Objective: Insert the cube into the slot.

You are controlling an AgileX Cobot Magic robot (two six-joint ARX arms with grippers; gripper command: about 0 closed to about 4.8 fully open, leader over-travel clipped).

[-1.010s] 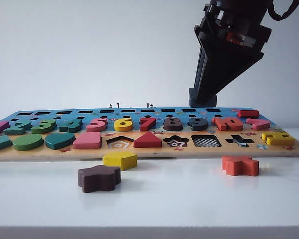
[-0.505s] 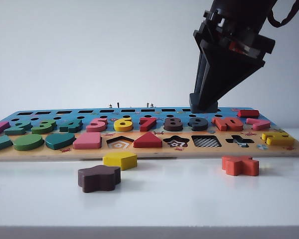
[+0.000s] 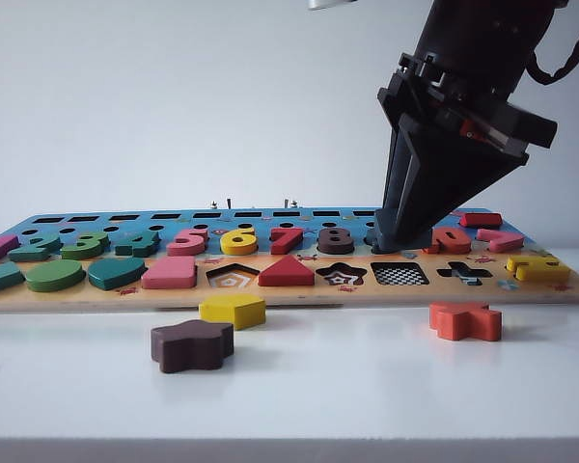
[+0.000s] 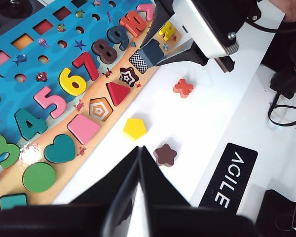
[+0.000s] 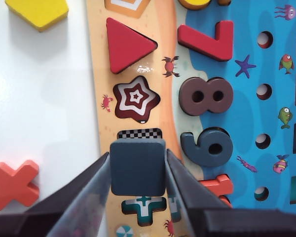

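Note:
My right gripper (image 5: 138, 158) is shut on the cube (image 5: 138, 167), a flat navy-blue square block held by two opposite sides. In the right wrist view the cube covers most of the slot (image 5: 139, 133), and only a strip of the checkered floor shows past its edge. In the exterior view the right gripper (image 3: 400, 241) points down at the puzzle board (image 3: 299, 299), with its tips low over the board just behind the slot (image 3: 399, 274). My left gripper (image 4: 138, 148) is shut on nothing and hangs over the white table, near the brown star.
Loose on the table in front of the board lie a yellow pentagon (image 3: 233, 310), a brown star block (image 3: 191, 344) and an orange cross block (image 3: 464, 320). The star cut-out (image 3: 342, 275) and cross cut-out (image 3: 464, 274) flank the slot. Number pieces fill the row behind.
The right gripper has come straight down a little with the cube, to low over the slot. The left arm has not moved.

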